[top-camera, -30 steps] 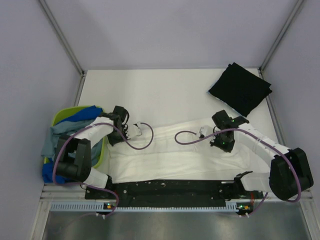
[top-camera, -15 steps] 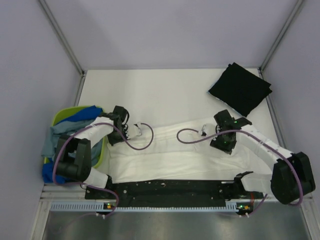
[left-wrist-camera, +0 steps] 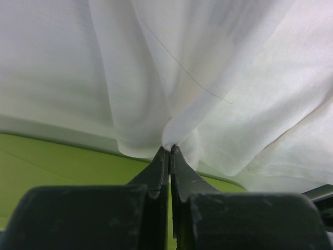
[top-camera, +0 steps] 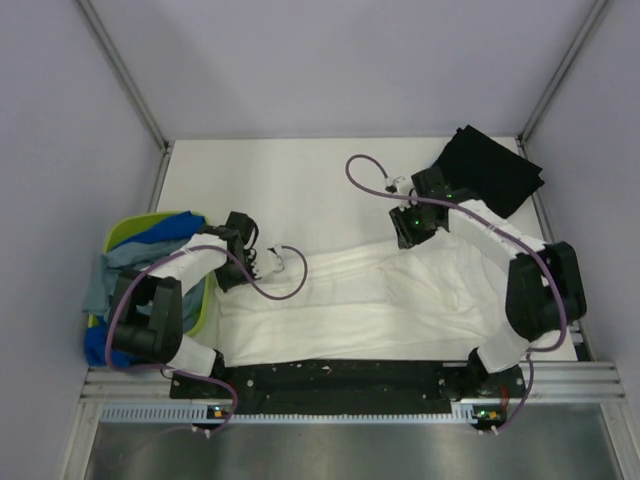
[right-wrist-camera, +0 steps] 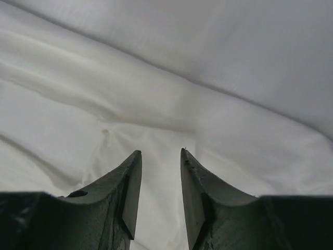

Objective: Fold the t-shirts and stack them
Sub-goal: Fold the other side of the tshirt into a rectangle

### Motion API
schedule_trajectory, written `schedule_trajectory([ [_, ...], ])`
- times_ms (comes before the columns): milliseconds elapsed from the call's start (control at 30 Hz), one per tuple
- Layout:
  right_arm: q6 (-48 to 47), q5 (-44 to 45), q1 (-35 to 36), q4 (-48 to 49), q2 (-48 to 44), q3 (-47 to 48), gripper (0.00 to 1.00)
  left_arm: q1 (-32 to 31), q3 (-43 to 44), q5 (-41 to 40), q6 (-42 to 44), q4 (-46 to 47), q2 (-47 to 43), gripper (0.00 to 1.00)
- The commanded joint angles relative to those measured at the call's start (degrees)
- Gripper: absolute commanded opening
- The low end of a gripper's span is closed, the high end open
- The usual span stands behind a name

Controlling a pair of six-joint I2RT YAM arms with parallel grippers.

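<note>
A large white t-shirt [top-camera: 380,305] lies spread across the near half of the table. My left gripper [top-camera: 258,268] is at its left end, beside the basket, shut on a pinch of the white cloth [left-wrist-camera: 177,133]. My right gripper [top-camera: 403,238] is open and empty, its tips [right-wrist-camera: 160,153] just over the shirt's far edge. The white shirt [right-wrist-camera: 156,88] fills the right wrist view. A folded black t-shirt [top-camera: 488,178] lies at the back right. Bright blue [top-camera: 158,240] and grey-blue [top-camera: 98,285] shirts are heaped in the basket.
The lime-green basket [top-camera: 122,232] stands at the table's left edge and shows behind the left fingers [left-wrist-camera: 52,166]. Purple cables [top-camera: 365,180] loop off both wrists. Metal frame posts [top-camera: 125,75] and grey walls close in the table.
My right arm has swung from the shirt's right middle back toward the far edge, near the black shirt. The left arm has not moved.
</note>
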Motion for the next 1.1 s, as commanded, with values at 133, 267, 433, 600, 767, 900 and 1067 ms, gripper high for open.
schedule_trajectory([
  [133, 11.4, 8.9, -3.3, 0.7, 8.4, 1.4, 0.44, 0.0, 0.9, 1.2, -0.9, -1.2, 1.0, 0.00],
  [267, 11.4, 7.5, -4.0, 2.3, 11.2, 0.9, 0.45, 0.0, 1.3, 1.1, -0.9, -1.1, 1.3, 0.00],
  [433, 11.4, 5.7, -4.0, 3.3, 15.3, 0.1, 0.43, 0.0, 1.4, 0.8, -1.1, -1.1, 1.6, 0.00],
  [600, 11.5, 4.4, -4.0, 3.7, 15.5, -0.1, 0.20, 0.0, 1.8, 0.9, -1.6, -1.4, 2.1, 0.00],
  [767, 11.0, 5.0, -3.9, 3.6, 11.9, -2.4, 0.01, 0.0, 1.7, 0.6, -1.5, -1.5, 2.0, 0.00],
  [900, 10.8, 6.3, -4.0, 3.0, 8.6, -4.5, 0.02, 0.0, 1.7, 0.1, -1.3, -1.7, 1.9, 0.00],
  [1067, 9.9, 4.0, -3.9, 2.5, 7.2, -5.3, 0.19, 0.0, 2.2, 0.1, -1.2, -1.8, 2.2, 0.00],
])
